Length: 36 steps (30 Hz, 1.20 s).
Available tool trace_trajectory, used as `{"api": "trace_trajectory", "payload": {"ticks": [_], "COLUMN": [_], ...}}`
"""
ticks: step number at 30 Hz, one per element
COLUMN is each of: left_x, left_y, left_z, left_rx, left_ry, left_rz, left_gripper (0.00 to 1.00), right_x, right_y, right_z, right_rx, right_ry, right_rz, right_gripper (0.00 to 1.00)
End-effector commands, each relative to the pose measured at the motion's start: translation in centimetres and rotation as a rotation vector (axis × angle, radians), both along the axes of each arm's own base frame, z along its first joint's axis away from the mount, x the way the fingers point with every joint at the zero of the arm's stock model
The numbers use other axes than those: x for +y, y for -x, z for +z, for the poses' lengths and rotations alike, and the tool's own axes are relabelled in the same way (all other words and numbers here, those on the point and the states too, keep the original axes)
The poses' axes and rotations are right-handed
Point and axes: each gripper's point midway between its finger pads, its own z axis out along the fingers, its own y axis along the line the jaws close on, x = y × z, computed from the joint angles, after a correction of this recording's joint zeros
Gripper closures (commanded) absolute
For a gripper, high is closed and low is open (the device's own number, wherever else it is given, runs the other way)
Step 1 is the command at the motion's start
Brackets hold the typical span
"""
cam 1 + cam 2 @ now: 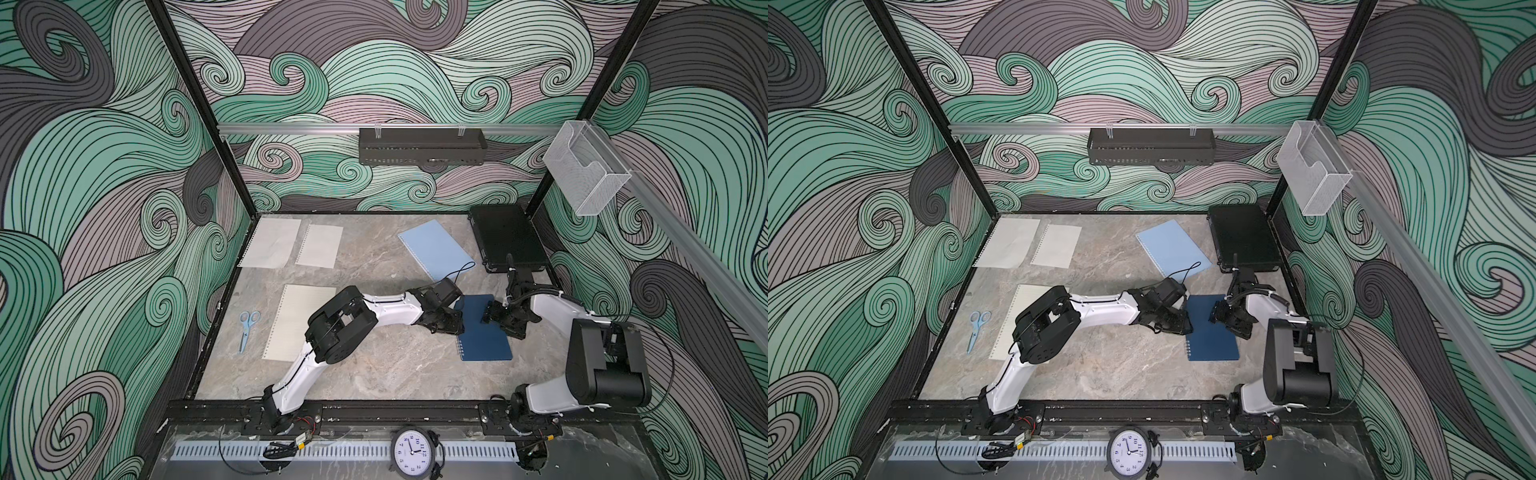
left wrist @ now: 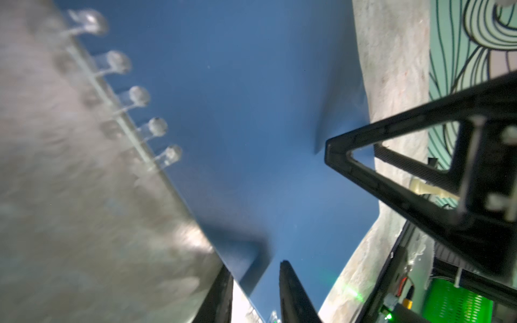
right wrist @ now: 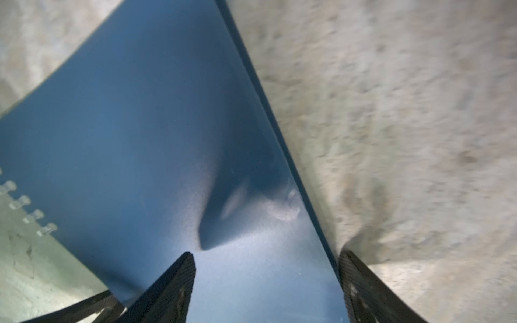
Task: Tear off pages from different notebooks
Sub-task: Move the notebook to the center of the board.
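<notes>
Two tools: I have both down on the navy notebook (image 1: pixel 484 337), which lies shut on the counter (image 1: pixel 374 365), right of centre, between the arms.
Left tool (image 2: pixel 253 279): jaws narrowly parted, tips planted at the spiral-side edge. I see nothing clamped between them.
Right tool (image 3: pixel 267 260): jaws wide and empty, straddling the free long edge, one finger over the cover (image 3: pixel 140 125) and the other over bare counter.
Cover: shadowed just ahead of the right tool's inner finger.
Step, as I read it: lift the cover to reach a sheet. No sheet of this notebook is exposed yet.
Doing it well: I would slip the outer finger under the cover's edge alone and close gently. I would then swing the cover over the spiral while the left tool bears down there, so the notebook cannot slide. After that, pinch one sheet only and pull along the holes, not across them.
Loose already: a wide page (image 1: pixel 272 243) and a narrow page (image 1: pixel 320 245) lie flat, side by side, in the far left corner, well apart from the work.
Others: the blue notebook (image 1: pixel 436 247) lies shut behind the navy one. The cream notebook (image 1: pixel 286 320) sits at left, partly under the left arm, with scissors (image 1: pixel 248 328) just beside it.
In the way: the case (image 1: pixel 507 237) sits close behind the right tool, leaving little room to draw back. The left forearm crosses the middle of the counter.
</notes>
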Motion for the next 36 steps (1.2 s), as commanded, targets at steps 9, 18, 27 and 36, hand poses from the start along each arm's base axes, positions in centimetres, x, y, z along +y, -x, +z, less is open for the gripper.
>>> {"api": "trace_trajectory", "payload": {"ticks": [9,18,27,36], "left_x": [-2.8,-7.5,-8.0,-3.8], "left_y": [3.2,4.3,3.5,1.8], "left_z": [-6.4,-6.8,-6.7,-1.8], "left_rx": [0.138,0.161,0.128,-0.032], "left_ry": [-0.031,0.058,0.039,-0.040], "left_rz": [-0.043,-0.086,-0.086,-0.066], "left_gripper": [0.69,0.68,0.63,0.49], "right_x": [-2.2,-4.5,-5.3,-5.7], "right_y": [-1.0,-1.9,-2.2,-2.5], "right_z": [0.7,1.7,2.8,4.9], "right_rx": [-0.041,-0.075,-0.106,-0.176], "right_ry": [-0.033,-0.025,-0.013,0.017], "right_rz": [-0.073,-0.157,-0.160,-0.161], "right_gripper": [0.16,0.13,0.11,0.10]}}
